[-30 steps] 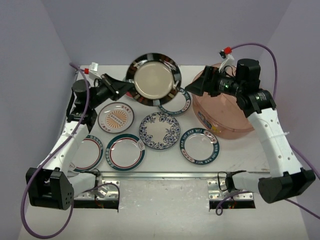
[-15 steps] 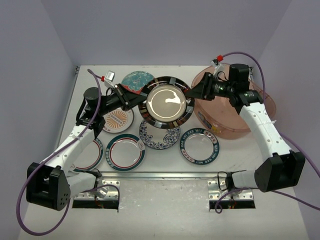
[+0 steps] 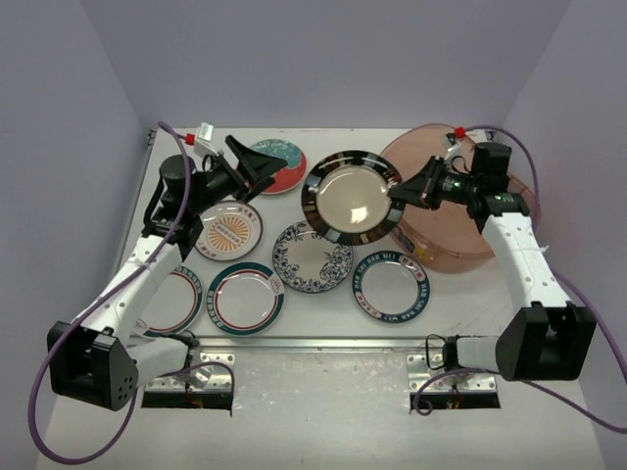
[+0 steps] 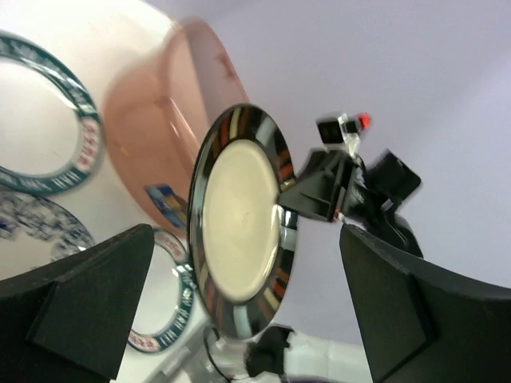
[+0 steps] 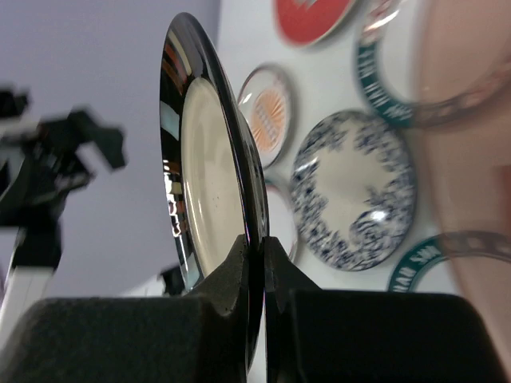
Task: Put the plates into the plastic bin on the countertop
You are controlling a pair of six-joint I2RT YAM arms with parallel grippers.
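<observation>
R jaws pinch black-rimmed plate [image 3: 351, 204] rim, face tilted up-left; L jaws spread.

Top camera: high on near side, looking down over whole counter [image 3: 465, 299]. Left wrist: sights between own fingers [image 4: 76, 307], mid-range. Right wrist: close, edge-on. All three share black-rimmed plate [image 3: 353, 198].

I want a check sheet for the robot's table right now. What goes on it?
Surface: white countertop, metal front edge.
Job's things: black-rimmed plate tilted in the air, left of the plastic bin; blue floral plate, orange sunburst plate and others lie flat.
Clutter: nothing seen.
Grippers: right gripper shut on the black-rimmed plate's edge; left gripper open, empty.
Cables: purple cables along both arms.
Surroundings: plain lavender walls.
</observation>
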